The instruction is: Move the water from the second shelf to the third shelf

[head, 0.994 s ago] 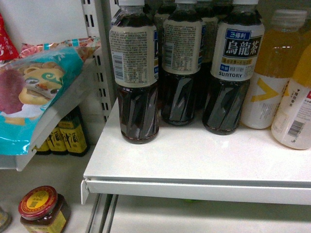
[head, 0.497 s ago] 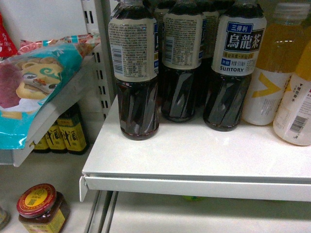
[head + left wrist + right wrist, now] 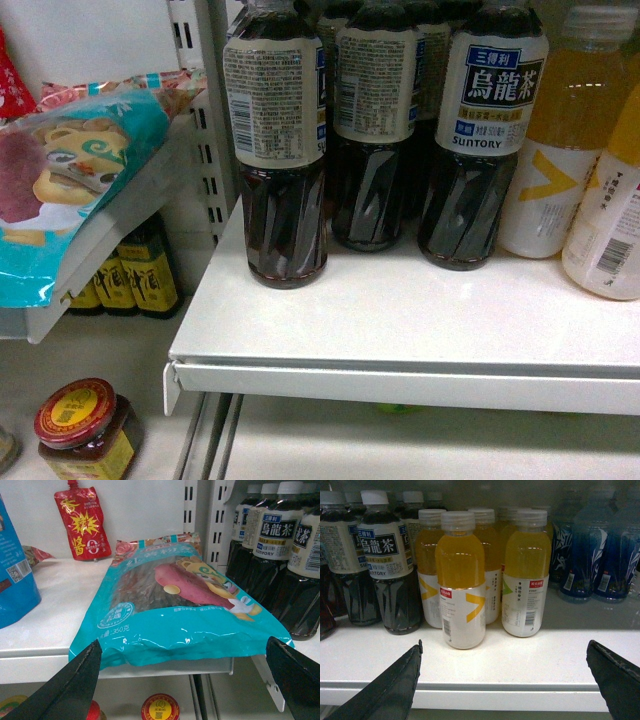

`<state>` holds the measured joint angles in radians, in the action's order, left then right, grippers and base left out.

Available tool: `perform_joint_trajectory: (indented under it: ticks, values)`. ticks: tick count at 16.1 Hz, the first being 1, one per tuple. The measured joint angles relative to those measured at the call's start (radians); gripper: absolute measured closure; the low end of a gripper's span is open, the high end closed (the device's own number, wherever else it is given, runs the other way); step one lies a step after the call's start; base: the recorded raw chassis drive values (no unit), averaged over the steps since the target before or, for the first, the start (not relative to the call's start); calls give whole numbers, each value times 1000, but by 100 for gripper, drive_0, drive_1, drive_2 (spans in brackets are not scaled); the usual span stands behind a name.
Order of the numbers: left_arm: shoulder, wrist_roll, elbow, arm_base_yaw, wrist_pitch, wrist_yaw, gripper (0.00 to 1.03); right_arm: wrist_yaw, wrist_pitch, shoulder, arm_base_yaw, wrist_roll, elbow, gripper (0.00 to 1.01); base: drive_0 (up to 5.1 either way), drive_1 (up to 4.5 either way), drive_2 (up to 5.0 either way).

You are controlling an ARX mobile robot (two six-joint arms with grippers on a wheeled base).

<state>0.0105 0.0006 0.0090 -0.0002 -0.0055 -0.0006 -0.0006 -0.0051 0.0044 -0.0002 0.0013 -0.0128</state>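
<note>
Head view settled – both grippers empty, the drinks on their shelf

Over the last second the head camera's picture slid a little, then held, so the robot looks lined up rather than carrying. The white shelf [image 3: 400,320] carries the Suntory oolong tea bottles [image 3: 492,130], the landmark here. Left of the tea, a teal snack bag [image 3: 170,605] overhangs the neighbouring shelf, facing the left gripper [image 3: 183,645], its fingers wide apart. Right of the tea stand yellow drink bottles [image 3: 462,580] – nearest the right gripper [image 3: 505,645], fingers likewise spread. Beyond them are blue bottles [image 3: 590,555], which may be the water; the shelf in front of them is open. Below-left of the tea sits a red-lidded jar [image 3: 85,430].
</note>
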Motion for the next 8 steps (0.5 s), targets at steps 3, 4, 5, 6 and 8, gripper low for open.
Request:
perform_joint_trajectory:
  ticks: [3,4,5,6,8]
  values:
    - [0,0,0,0,0,0,5,0,0,0,0,0,0,3,0,0,0]
    - [0,0,0,0,0,0,5,0,0,0,0,0,0,3,0,0,0]
    - [0,0,0,0,0,0,5,0,0,0,0,0,0,3,0,0,0]
    - [0,0,0,0,0,0,5,0,0,0,0,0,0,3,0,0,0]
    - [0,0,0,0,0,0,5,0,0,0,0,0,0,3,0,0,0]
